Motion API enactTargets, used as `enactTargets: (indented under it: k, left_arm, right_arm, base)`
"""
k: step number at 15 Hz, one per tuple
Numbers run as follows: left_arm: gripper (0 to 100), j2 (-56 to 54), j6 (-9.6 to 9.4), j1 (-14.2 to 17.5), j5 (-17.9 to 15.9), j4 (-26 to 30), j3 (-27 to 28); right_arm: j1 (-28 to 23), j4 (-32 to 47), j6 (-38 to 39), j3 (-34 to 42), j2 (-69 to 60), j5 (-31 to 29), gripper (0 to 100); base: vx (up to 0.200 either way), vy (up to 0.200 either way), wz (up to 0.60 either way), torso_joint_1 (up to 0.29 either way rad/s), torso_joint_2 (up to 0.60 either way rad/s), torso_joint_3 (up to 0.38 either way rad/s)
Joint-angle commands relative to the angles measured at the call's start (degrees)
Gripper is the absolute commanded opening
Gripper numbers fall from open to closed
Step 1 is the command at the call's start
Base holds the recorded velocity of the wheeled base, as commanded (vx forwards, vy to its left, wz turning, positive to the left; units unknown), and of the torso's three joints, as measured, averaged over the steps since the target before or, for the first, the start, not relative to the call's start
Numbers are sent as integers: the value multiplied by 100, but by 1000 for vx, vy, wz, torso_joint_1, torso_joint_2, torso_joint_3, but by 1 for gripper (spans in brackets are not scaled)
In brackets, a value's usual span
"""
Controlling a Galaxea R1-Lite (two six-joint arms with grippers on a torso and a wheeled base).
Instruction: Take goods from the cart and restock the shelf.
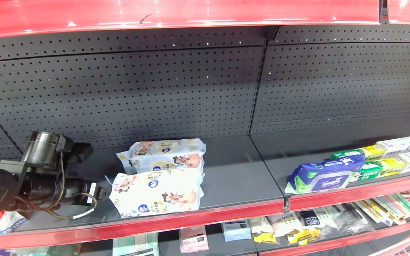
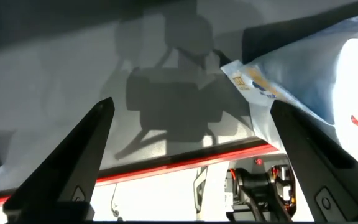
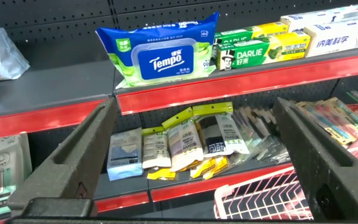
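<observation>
Front pack [image 1: 157, 192], a soft white bag with cartoon print, lies flat on the grey shelf [image 1: 240, 177] close to its red front lip, its long axis running 9 to 3 o'clock along that edge. A rear pack [image 1: 164, 154] of the same kind sits just behind it at 12 o'clock, the two touching or nearly so. The left gripper [image 2: 188, 115] hangs low over the shelf just beside the front pack's short end, so the pack lies at 3 o'clock from it. Its fingers [image 2: 86, 155] are spread wide and hold nothing, with the bag's corner right by one of them. From where I stand the pack looks set down, and this arm is much the nearer one. The right gripper [image 3: 196, 109] is well apart toward 4 o'clock, its fingers parted and empty too. It faces a wet-wipe pack [image 3: 160, 56] and toothpaste boxes [image 3: 266, 53], with the cart [image 3: 253, 196] below it, so I'd guess it has the shorter reach to the next item.
</observation>
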State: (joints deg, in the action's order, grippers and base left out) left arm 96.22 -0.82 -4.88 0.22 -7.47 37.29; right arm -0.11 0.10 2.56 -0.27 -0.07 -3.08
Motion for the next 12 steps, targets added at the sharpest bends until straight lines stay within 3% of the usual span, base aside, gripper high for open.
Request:
enactTargets:
  k: [1, 12]
  left_arm:
    - [100, 72, 3, -49, -4, -9, 41]
    - [100, 204, 3, -154, -101, -9, 121]
  right_arm:
    - [-7, -1, -1, 0, 7, 1, 100]
    - [2, -1, -1, 0, 7, 1, 100]
  base:
    - [0, 0, 0, 0, 0, 0]
    - [0, 0, 0, 0, 0, 0]
